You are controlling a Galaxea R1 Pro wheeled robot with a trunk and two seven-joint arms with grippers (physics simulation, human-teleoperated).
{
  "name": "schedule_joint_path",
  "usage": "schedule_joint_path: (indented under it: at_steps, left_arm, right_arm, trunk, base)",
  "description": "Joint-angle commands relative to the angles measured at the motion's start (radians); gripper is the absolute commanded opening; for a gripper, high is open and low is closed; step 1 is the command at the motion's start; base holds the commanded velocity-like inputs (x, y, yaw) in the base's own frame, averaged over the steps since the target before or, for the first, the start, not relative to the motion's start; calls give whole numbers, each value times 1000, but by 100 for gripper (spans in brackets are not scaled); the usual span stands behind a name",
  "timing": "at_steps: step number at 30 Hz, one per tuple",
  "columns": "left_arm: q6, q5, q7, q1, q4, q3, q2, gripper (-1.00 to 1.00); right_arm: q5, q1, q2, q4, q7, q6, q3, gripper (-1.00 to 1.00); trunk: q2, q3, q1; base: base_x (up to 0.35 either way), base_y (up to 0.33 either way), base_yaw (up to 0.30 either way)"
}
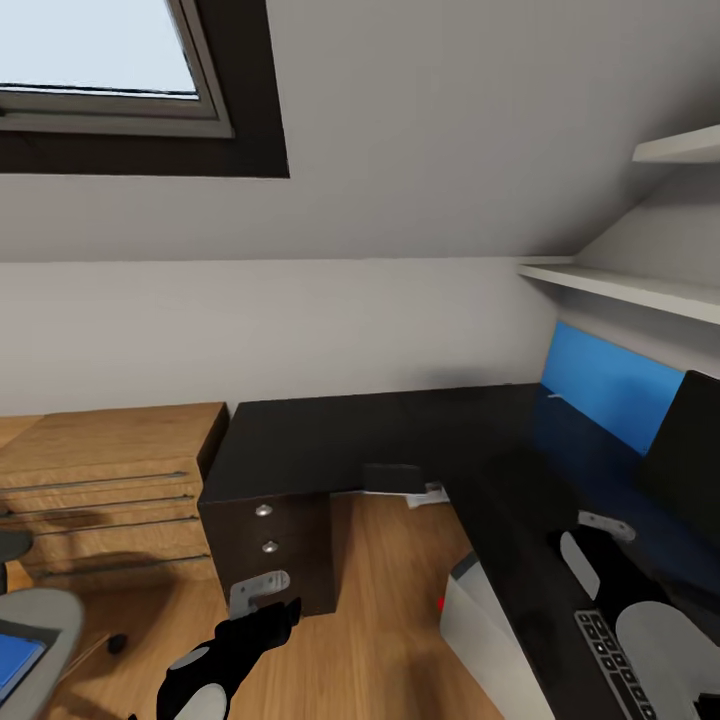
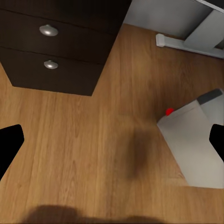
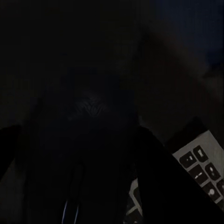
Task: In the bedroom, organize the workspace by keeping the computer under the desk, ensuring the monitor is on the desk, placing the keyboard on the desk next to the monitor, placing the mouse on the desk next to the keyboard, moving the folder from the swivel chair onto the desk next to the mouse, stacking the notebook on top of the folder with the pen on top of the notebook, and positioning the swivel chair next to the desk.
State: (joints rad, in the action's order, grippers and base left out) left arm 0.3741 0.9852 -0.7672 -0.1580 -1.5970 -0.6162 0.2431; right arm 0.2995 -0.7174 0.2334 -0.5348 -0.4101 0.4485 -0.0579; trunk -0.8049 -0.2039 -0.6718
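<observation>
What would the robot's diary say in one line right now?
left gripper: open above floor | right gripper: over desk, state unclear | keyboard: on desk

At the right edge of your head view the monitor (image 1: 690, 450) is cut off, and the right arm hides much of the keyboard (image 1: 612, 655); at lower left the swivel chair (image 1: 40, 625) is cropped; your right wrist view is too dark to read the gripper's jaws

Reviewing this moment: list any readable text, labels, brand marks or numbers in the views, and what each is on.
No readable text.
Keyboard: key legends show as pale marks in the right wrist view, too blurred to read.
Desk drawer unit: plain round knobs, no label.
Grey computer case on the floor: a red dot, no lettering.
Monitor: dark, no brand mark legible.
</observation>
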Motion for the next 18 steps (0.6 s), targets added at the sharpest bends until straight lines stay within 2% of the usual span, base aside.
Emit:
schedule_joint_path:
  at_steps: [1,4,8,13,18]
  left_arm:
    - [2,5,-7,-1,-1,-2,1,100]
    - [3,10,-7,-1,-1,-2,1,100]
    - [6,14,-7,-1,-1,-1,1,100]
    - [5,61,-7,-1,-7,7,0,100]
    - [4,67,-7,-1,-7,7,-2,100]
  right_arm:
    - [7,-6,1,10,-9,-7,1,-100]
    - [-5,-14,1,28,-10,-20,1,-100]
    - [-7,-16,5,35,-10,-23,1,-100]
    - [-1,-16,15,36,-10,-19,1,-100]
    - [-1,-16,17,34,-10,-18,0,-100]
  trunk:
    - [-1,-2,-1]
    - [-1,-2,-1]
    - [-1,-2,-1]
    - [-1,-2,-1]
    - [-29,-14,-16]
  base:
    - [247,0,0]
    - [194,0,0]
    - [44,0,0]
    - [3,0,0]
    - [0,0,0]
